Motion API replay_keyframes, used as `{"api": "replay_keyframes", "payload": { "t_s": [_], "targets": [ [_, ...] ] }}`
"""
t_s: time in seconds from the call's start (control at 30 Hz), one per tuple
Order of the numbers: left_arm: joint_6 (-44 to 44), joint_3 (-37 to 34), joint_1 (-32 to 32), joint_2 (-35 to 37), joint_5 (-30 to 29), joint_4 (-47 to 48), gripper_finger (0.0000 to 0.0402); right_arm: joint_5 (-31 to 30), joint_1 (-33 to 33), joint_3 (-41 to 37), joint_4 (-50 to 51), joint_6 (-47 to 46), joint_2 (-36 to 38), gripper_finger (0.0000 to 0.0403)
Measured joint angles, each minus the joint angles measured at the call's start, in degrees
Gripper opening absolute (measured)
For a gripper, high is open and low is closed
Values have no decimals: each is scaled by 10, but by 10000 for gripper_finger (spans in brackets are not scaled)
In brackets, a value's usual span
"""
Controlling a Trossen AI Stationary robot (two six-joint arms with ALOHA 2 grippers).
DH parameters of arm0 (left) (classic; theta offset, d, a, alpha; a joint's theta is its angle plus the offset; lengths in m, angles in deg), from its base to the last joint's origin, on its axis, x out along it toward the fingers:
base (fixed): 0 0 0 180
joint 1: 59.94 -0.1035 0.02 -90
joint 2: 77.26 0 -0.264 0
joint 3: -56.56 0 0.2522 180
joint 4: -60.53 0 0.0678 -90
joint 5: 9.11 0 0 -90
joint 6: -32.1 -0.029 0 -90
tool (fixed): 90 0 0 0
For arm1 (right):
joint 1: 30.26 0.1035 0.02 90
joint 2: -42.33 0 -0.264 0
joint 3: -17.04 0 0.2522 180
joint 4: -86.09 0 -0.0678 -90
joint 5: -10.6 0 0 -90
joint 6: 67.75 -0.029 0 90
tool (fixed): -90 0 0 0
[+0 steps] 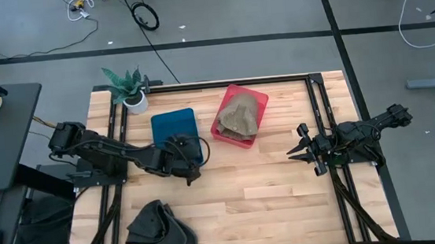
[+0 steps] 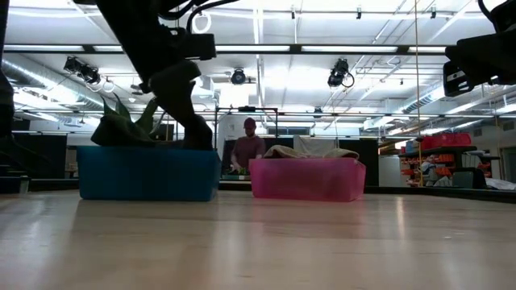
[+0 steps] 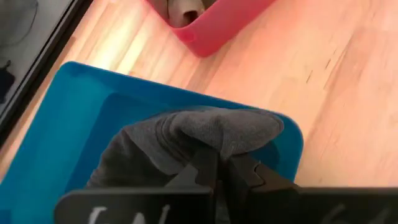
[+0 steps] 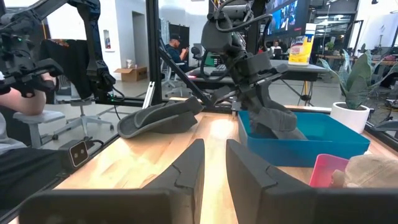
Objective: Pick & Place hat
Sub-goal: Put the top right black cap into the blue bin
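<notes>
A dark grey hat (image 3: 199, 130) hangs over the blue bin (image 3: 74, 118), and my left gripper (image 3: 221, 163) is shut on it. From the right wrist view, the hat (image 4: 273, 118) reaches down into the bin (image 4: 323, 146). A second dark hat (image 1: 159, 226) lies by its underside on the table near the front left. A tan hat (image 1: 239, 114) lies in the pink bin (image 1: 222, 133). My right gripper (image 4: 214, 165) waits at the table's right side, nearly shut with nothing between its fingers. My left gripper pinches a bunched fold of the grey hat's cloth (image 3: 211, 144) between its two fingers. The fingers slant down from above, from the table's left. The hat hangs below them, and its lower part (image 4: 283, 127) is inside the blue bin.
A potted plant (image 1: 129, 90) stands at the far left behind the blue bin. Dark rails (image 1: 324, 120) run along the table's left and right sides. Bare wood (image 1: 271, 188) lies between the bins and the front edge. A person (image 2: 246, 145) sits beyond the table.
</notes>
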Motion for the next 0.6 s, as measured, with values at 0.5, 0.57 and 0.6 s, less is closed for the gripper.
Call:
{"api": "replay_keyframes", "payload": {
  "t_s": [0.5,0.57,0.6],
  "targets": [
    [-62,0,17,0,25,-10,120,0,0,0,0,0,0,71],
    [-63,0,21,0,25,-13,147,0,0,0,0,0,0,71],
    [-64,0,23,0,25,-14,159,0,0,0,0,0,0,71]
  ]
}}
